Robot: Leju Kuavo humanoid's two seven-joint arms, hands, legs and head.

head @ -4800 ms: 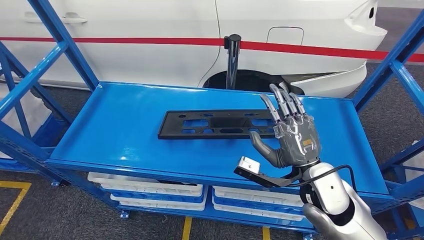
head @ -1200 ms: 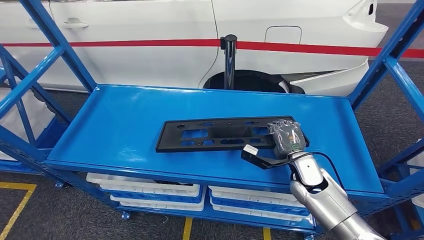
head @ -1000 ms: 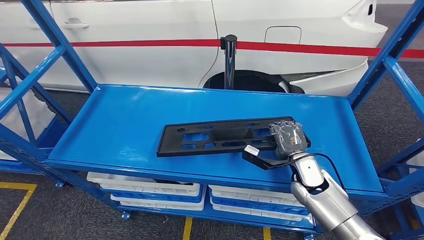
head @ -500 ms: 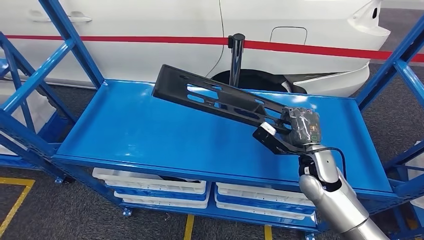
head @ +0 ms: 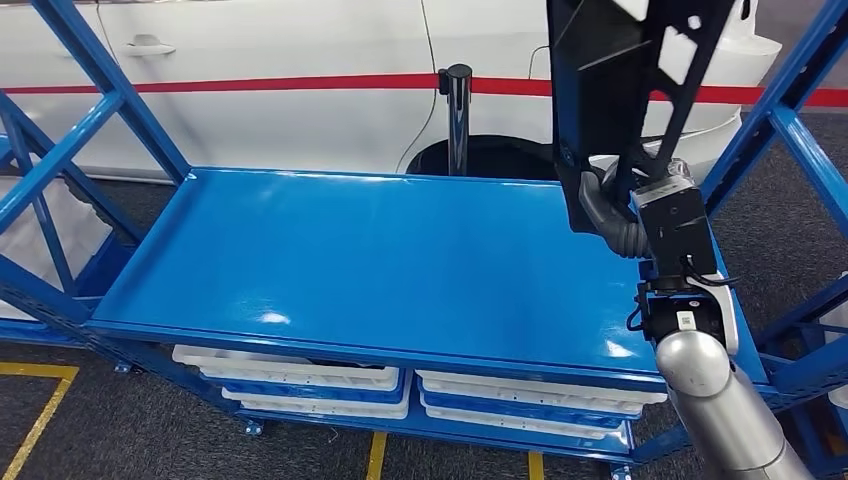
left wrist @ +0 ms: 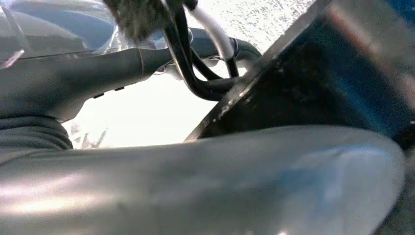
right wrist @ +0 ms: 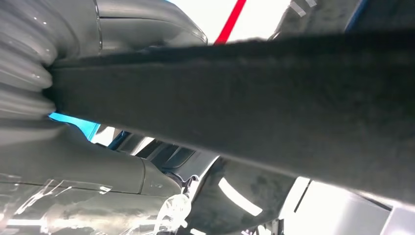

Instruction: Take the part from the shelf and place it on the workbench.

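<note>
While gripped at its lower end by the right hand (head: 617,212), stands almost upright in the air: the black part (head: 610,85), long and flat with cut-outs, running up past the top edge of the head view. Held well above the blue shelf (head: 380,260) and touching nothing on it, over the shelf's far right corner. Grey fingers (head: 598,208) curled close around the part's bottom edge, closed tight on it, with the silver forearm rising from below on the right. Seen from the right wrist as a broad dark band (right wrist: 254,98) crossing the picture, pressed against the hand's ribbed grey cover (right wrist: 27,73), the thick thumb (right wrist: 93,174) lying just beside the band. From the left wrist, a close and blurred look at the left hand (left wrist: 195,181), smooth grey, with black cables nearby; cannot tell whether its fingers are spread or curled, or whether anything is in them. Behind the shelf, a white car (head: 280,50) with a red barrier tape stretched in front of it, and a black post (head: 457,110) in front of the wheel arch. Under the top deck, white trays (head: 290,365) on a lower level. On the dark floor, yellow lines (head: 30,415).
</note>
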